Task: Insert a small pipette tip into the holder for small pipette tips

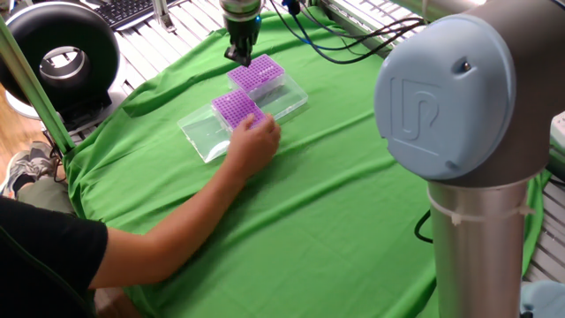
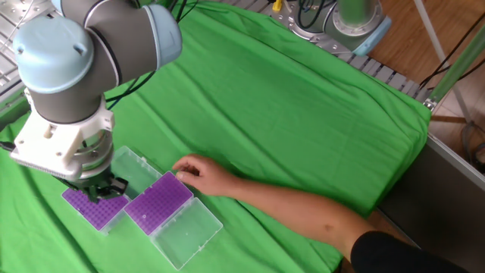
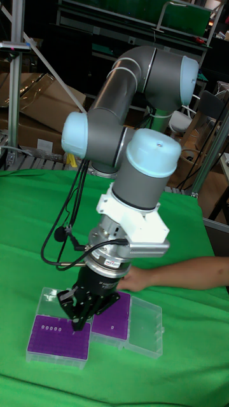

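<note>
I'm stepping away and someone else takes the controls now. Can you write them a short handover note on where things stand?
Hand: poised just above the purple rack with white tips; it is closed, but whether it holds a tip cannot be told.
Racks: two purple racks sit side by side in clear boxes on the green cloth. The second rack has its clear lid lying open.
Person's hand rests at the edge of the second rack, close to the arm's working area.
Done: a few white tips already stand in a row in the first rack.
Left: confirm a tip is held, then seat it; mind the person's hand.
</note>
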Robot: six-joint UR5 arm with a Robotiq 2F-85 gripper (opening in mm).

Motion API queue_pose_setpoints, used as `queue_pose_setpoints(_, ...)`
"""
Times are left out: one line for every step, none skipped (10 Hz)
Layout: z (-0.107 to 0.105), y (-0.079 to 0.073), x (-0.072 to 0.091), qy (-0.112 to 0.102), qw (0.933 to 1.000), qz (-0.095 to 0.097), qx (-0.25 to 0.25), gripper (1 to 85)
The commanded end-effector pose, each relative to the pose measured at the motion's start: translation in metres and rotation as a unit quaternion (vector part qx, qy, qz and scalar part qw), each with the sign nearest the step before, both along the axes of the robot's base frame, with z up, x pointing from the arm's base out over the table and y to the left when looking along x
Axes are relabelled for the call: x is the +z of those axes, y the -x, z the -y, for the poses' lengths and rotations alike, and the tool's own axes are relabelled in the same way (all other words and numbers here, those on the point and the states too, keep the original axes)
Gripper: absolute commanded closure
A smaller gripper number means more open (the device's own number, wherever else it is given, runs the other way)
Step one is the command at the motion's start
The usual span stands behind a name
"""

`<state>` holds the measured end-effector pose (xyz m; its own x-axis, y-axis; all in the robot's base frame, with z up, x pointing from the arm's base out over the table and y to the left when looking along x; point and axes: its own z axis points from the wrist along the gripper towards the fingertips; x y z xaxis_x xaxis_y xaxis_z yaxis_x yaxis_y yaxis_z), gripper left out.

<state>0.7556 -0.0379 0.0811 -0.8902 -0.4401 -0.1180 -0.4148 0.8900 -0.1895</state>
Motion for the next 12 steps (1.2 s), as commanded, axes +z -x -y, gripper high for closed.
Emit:
queue_pose_setpoints(0.013, -0.007, -0.008, -0.003, 0.9997, 0.017, 0.017, 84.7)
queue_pose_setpoints(0.014, -0.006, -0.01, -0.004, 0.9997, 0.017, 0.017, 84.7)
queue_pose_setpoints(0.014, -0.003, -0.012, -0.008, 0.9998, 0.013, 0.015, 84.7)
queue_pose_setpoints(0.015, 0.001, -0.014, -0.012, 0.9998, 0.009, 0.014, 84.7)
queue_pose_setpoints(0.016, 0.004, -0.015, -0.014, 0.9998, 0.006, 0.013, 84.7)
queue_pose_setpoints(0.016, 0.006, -0.017, -0.019, 0.9998, 0.003, 0.01, 84.7)
queue_pose_setpoints(0.017, 0.008, -0.016, -0.019, 0.9998, 0.001, 0.008, 84.7)
queue_pose_setpoints(0.016, 0.011, -0.016, -0.02, 0.9998, -0.003, 0.005, 84.7)
queue_pose_setpoints(0.016, 0.013, -0.015, -0.021, 0.9998, -0.006, 0.002, 84.7)
queue_pose_setpoints(0.016, 0.014, -0.014, -0.021, 0.9997, -0.008, 0.001, 84.7)
queue_pose_setpoints(0.016, 0.015, -0.014, -0.021, 0.9997, -0.009, -0.001, 84.7)
queue_pose_setpoints(0.015, 0.016, -0.014, -0.023, 0.9997, -0.009, -0.004, 84.7)
